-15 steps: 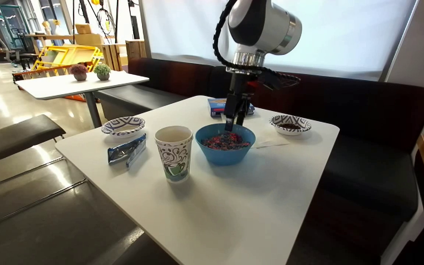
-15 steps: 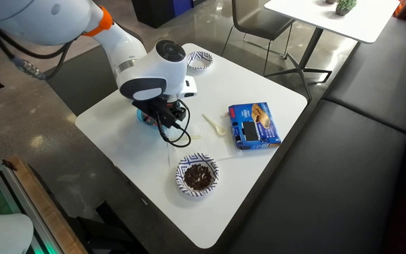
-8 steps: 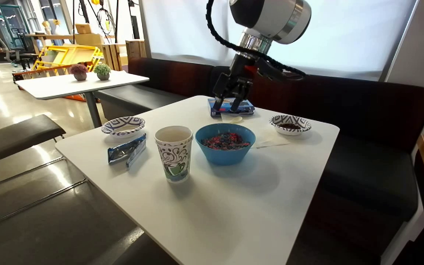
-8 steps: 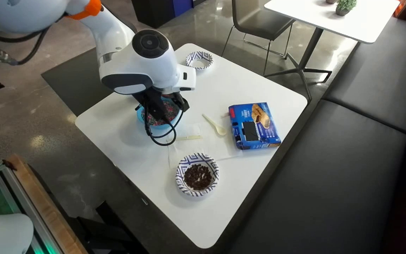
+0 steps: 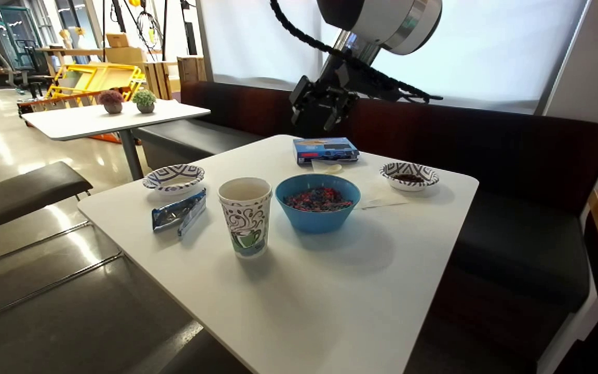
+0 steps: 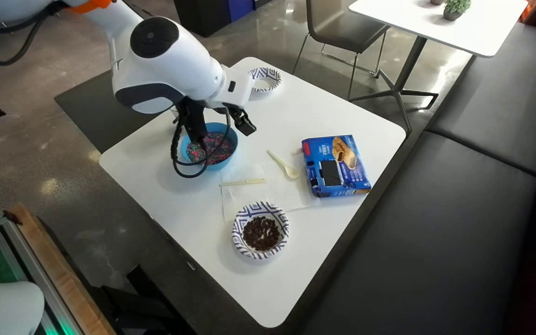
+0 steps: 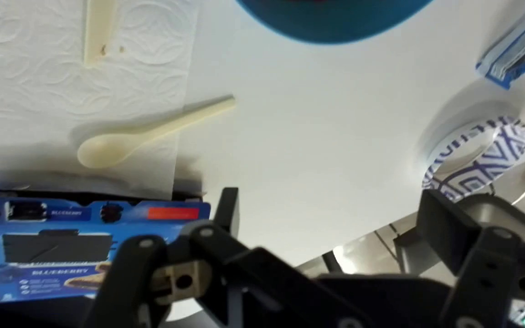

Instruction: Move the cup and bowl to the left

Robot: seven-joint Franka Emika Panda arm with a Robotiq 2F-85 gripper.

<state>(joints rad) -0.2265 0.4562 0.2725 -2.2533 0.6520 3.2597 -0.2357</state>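
The paper cup stands upright on the white table in an exterior view; the arm mostly hides it in the opposite view. The blue bowl sits just beside the cup, full of small red and dark pieces. The bowl also shows in an exterior view, and its edge shows at the top of the wrist view. My gripper is open and empty, raised and tilted above the table, beyond the bowl and over the blue box side. In the wrist view its fingers are wide apart with nothing between them.
A blue box lies at the back. Patterned dishes stand at the side and near the corner. A blue packet lies left of the cup. A spoon lies on a napkin.
My gripper has risen from the bowl's rim, up and away from it, and tilted. Its fingers now show farther apart. The cup and bowl have not moved.
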